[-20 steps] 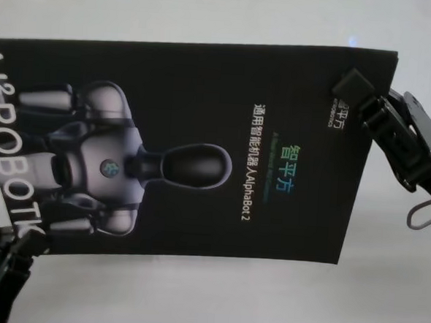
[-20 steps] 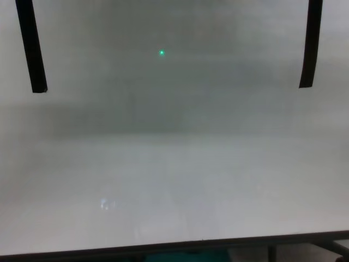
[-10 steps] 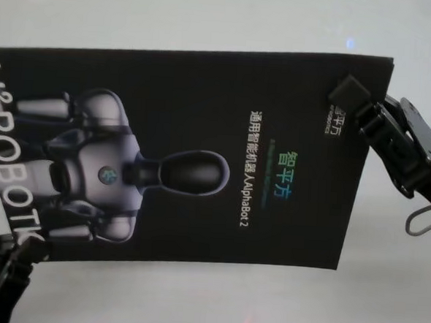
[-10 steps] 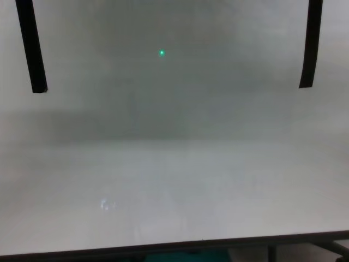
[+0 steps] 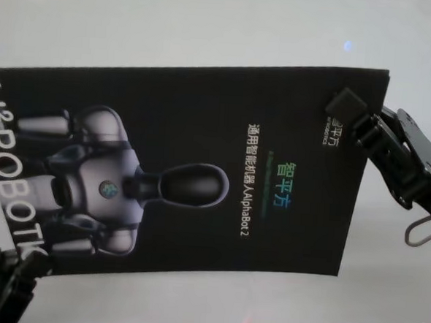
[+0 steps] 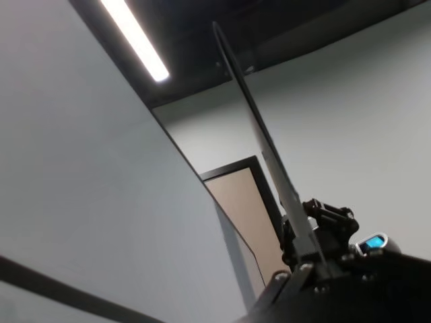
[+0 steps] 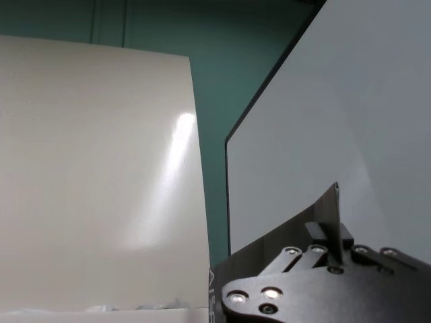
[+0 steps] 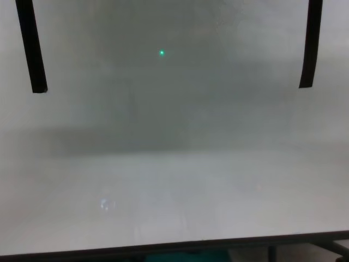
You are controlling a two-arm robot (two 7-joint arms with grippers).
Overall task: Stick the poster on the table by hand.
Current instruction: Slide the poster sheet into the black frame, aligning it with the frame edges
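Note:
The poster [image 5: 178, 166], black and glossy with a white-grey robot figure and white letters, hangs in the air over the white table [image 5: 209, 22]. My right gripper [image 5: 352, 111] is shut on its far right corner. My left gripper [image 5: 30, 256] is shut on its near left corner. In the left wrist view the poster [image 6: 259, 128] shows edge-on, clamped in the left gripper [image 6: 310, 259]. In the right wrist view a corner of the poster [image 7: 289, 232] sticks out of the right gripper [image 7: 330, 242]. The chest view shows only the table [image 8: 174, 180] with the poster's shadow.
Two narrow black tape strips lie on the table, one at the far left [image 8: 31, 49] and one at the far right [image 8: 311, 46]. A small green light dot [image 8: 162, 53] sits between them. The table's dark front edge [image 8: 163, 250] runs along the bottom.
Both grippers and the poster have shifted down in the head view, toward the table's near side. The shadow on the table in the chest view has moved nearer too.

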